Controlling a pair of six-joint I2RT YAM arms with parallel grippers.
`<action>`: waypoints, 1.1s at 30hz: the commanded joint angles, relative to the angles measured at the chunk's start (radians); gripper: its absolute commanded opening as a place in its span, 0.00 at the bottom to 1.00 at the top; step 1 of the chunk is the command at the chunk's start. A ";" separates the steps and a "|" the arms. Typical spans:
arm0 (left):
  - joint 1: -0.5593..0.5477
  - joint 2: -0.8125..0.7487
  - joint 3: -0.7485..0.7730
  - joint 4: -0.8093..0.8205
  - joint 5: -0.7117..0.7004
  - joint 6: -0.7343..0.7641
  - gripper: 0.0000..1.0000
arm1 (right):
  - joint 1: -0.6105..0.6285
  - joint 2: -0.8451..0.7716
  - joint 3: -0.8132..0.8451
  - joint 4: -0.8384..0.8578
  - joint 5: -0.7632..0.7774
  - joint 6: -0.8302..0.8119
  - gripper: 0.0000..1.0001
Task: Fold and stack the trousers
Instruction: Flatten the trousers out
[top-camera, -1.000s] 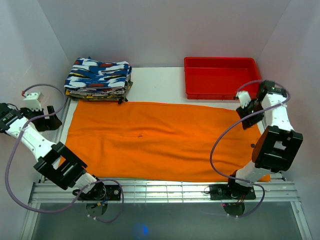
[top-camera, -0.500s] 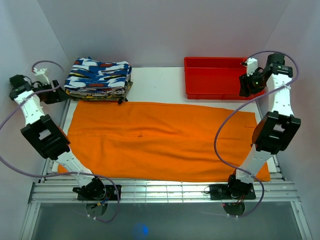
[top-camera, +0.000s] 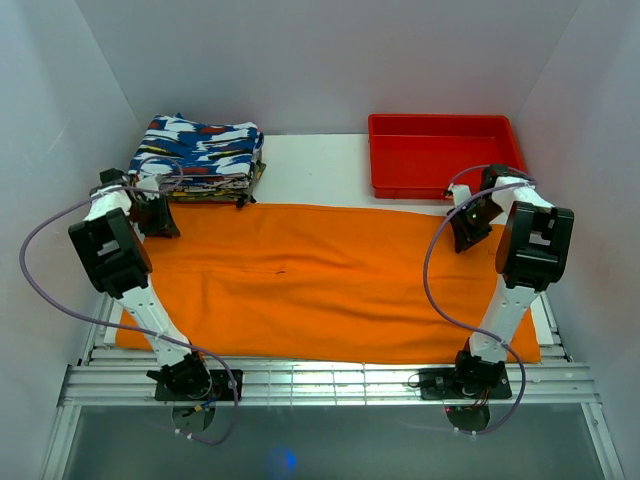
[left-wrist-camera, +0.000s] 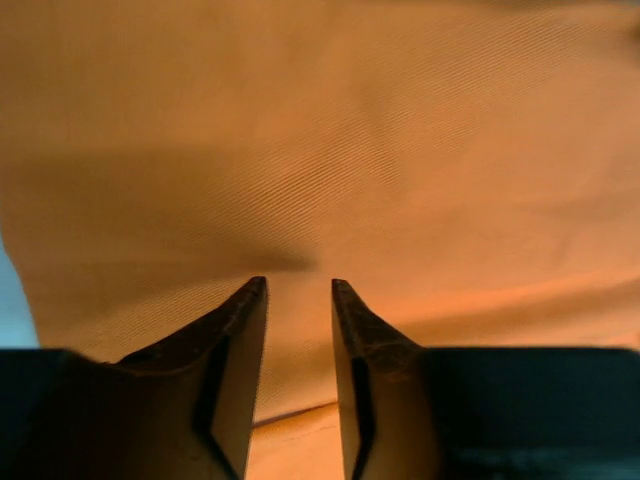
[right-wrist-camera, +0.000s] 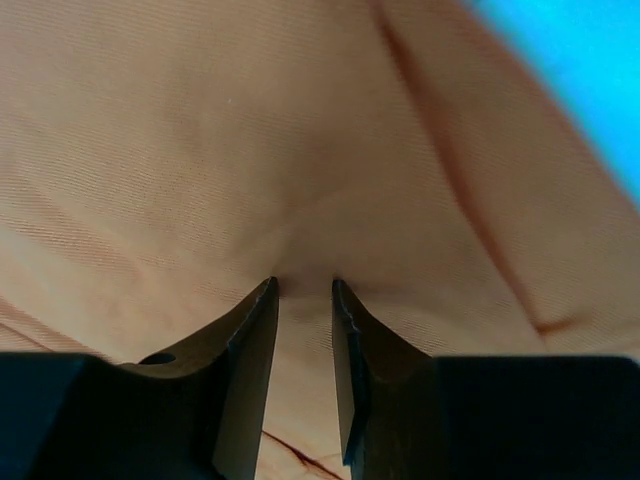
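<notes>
Bright-orange trousers (top-camera: 330, 285): spread flat and wide across the white table (top-camera: 310, 165), on the near side of the red tray (top-camera: 440, 120), with the far right corner just in front of the tray's near wall. Soft, thin woven cloth, going by the fine ribbing in both wrist views. Likely light and limp, with no stiffness to hold a shape, so bound to sag from any held point. Not fragile, hardly slippery, but apt to drag on the table and wrinkle. Far too large for one gripper. Best taken at two corners of one long edge together, pinching a small ridge of fabric or the hem rather than the flat middle, then carried over evenly to keep the fold straight.

Right gripper (right-wrist-camera: 303, 285): down on the corner nearest the tray, jaws set close with only a slit between, not yet nipping the cloth, with only shadows at the fingertips.

Left gripper (left-wrist-camera: 299, 285): well to the left of the tray, on the far corner of the cloth farthest from it, jaws likewise narrow, with orange showing in the slit. Impossible to tell whether gripping or merely resting on the fabric, flat and uncreased there.

Stack of blue, white and red patterned folded clothes (top-camera: 198, 160): level with the tray, well to its left.
</notes>
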 joint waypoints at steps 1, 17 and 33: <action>0.001 0.013 -0.087 0.007 -0.130 0.033 0.41 | 0.020 0.012 -0.070 0.064 0.072 -0.018 0.33; 0.101 -0.154 -0.451 -0.039 -0.298 0.283 0.26 | 0.030 -0.230 -0.481 0.055 0.161 -0.242 0.26; 0.159 -0.183 0.121 -0.291 0.201 0.551 0.72 | -0.081 -0.042 0.186 -0.270 0.124 -0.579 0.77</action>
